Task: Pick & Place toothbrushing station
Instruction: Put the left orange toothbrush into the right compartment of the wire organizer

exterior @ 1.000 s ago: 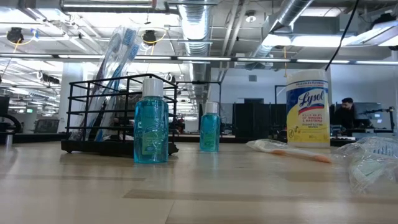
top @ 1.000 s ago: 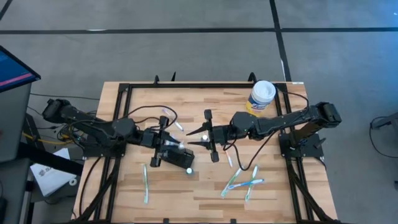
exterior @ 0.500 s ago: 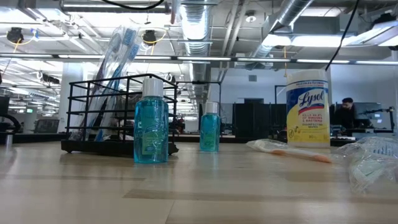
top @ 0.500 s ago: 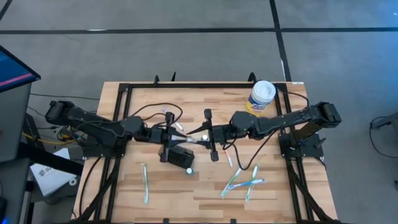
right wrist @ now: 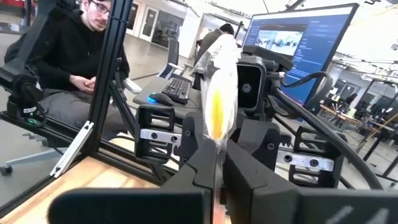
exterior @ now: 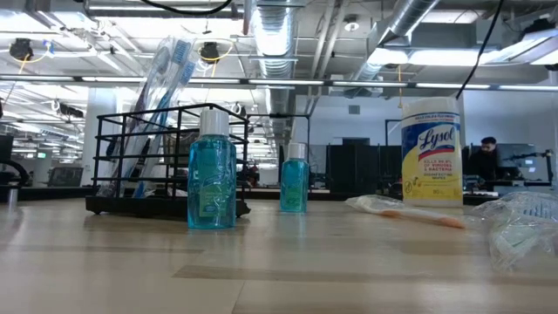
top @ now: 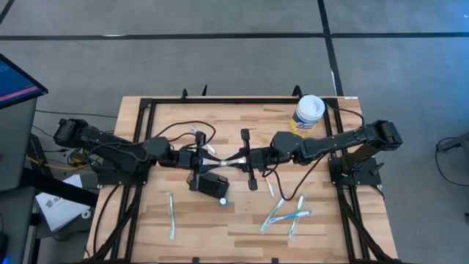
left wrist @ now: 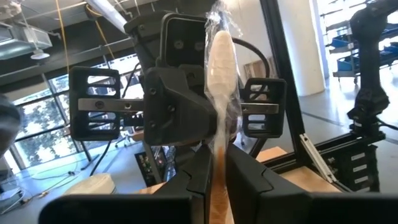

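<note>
Right claw [top: 238, 158] closed, crinkly-wrapped toothbrush [top: 226, 160]

From table height we see a black wire-frame holder [exterior: 166, 161] standing on the wooden table [exterior: 279, 270], with wrapped blue toothbrushes [exterior: 161, 96] leaning upright in it. A blue bottle with a white cap [exterior: 212, 170] stands just in front of the holder, and a smaller blue bottle [exterior: 294, 179] farther back. To the right stand a yellow Lysol canister [exterior: 431, 150], a wrapped toothbrush [exterior: 405, 210] lying flat, and what appears to be crinkled clear wrapping [exterior: 523, 231] at the edge.
</note>
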